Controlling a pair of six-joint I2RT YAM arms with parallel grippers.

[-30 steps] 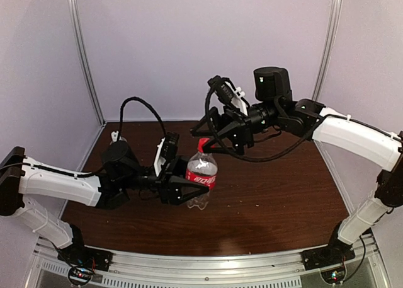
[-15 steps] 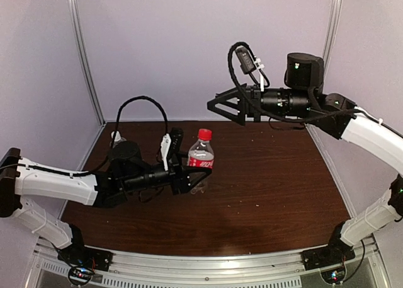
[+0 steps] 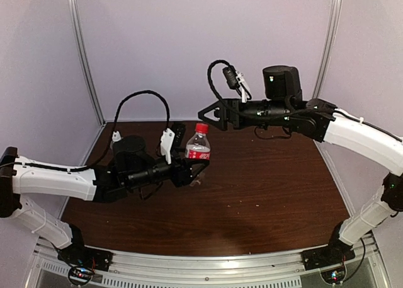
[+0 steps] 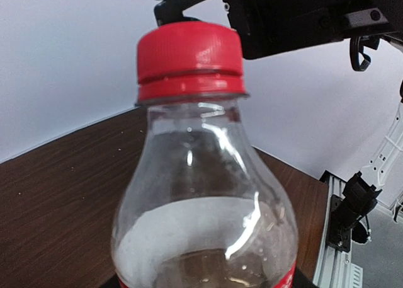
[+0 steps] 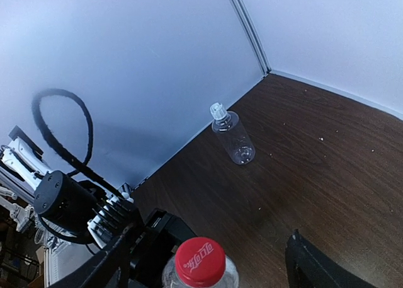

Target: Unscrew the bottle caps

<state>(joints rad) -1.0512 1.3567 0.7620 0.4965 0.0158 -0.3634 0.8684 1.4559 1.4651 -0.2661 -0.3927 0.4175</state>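
Observation:
The shorter bottle (image 3: 198,152) with a red label stands upright in my left gripper (image 3: 194,168), which is shut around its lower body. Its red cap (image 3: 201,128) sits on the neck and fills the top of the left wrist view (image 4: 189,61). My right gripper (image 3: 208,119) hovers open just behind and above that cap, touching nothing. From the right wrist, the cap (image 5: 200,261) lies between the two spread fingers (image 5: 306,267). The taller plain bottle (image 5: 234,140) with its white cap (image 5: 218,111) stands apart by the back wall.
The dark wooden table (image 3: 271,187) is enclosed by pale walls with metal corner posts (image 3: 85,55). A looped black cable (image 3: 141,99) rises from the left arm. The white cap (image 3: 116,135) of the taller bottle peeks out behind the left arm.
My right gripper left the red cap, lifted up and to the right, then came back down close above it. My left gripper carried the bottle a little farther back.

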